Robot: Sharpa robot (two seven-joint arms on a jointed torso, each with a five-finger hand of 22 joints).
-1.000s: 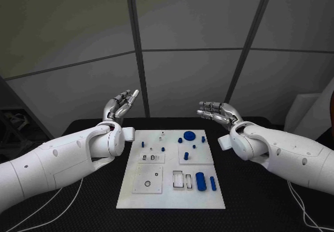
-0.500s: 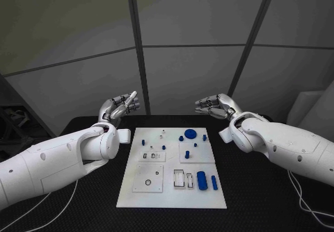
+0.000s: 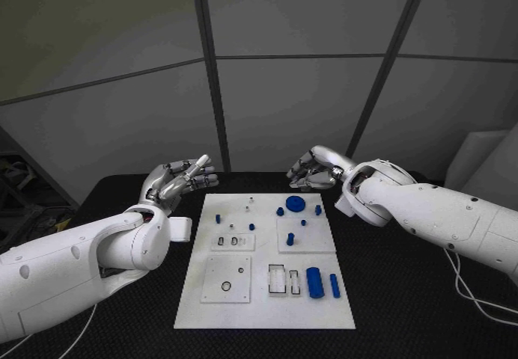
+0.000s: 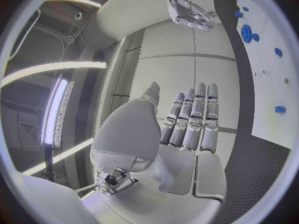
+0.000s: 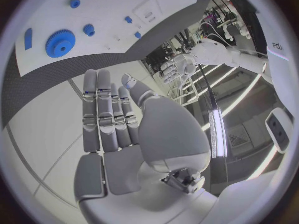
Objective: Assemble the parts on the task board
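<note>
Two white robot arms hover over a black table (image 3: 400,299), both silver hands raised above the far end of the white board (image 3: 266,314) that lies in the lower middle of the head view. The left hand (image 3: 180,179), at centre left, holds nothing; its wrist view shows the fingers (image 4: 193,117) straight and side by side with the thumb set apart. The right hand (image 3: 314,170), just right of centre, is likewise empty, its fingers (image 5: 106,117) extended together and angled down toward the board's far edge. Neither hand touches the board. On it, a round blue gear (image 3: 295,200) sits near the far edge with small blue pegs (image 3: 280,212) around it; a short upright blue pin (image 3: 290,239) stands on a raised square at mid-board; a thick blue cylinder (image 3: 314,282) and a thinner blue bar (image 3: 334,285) lie side by side near the lower right corner, beside a white slotted block (image 3: 278,279)
</note>
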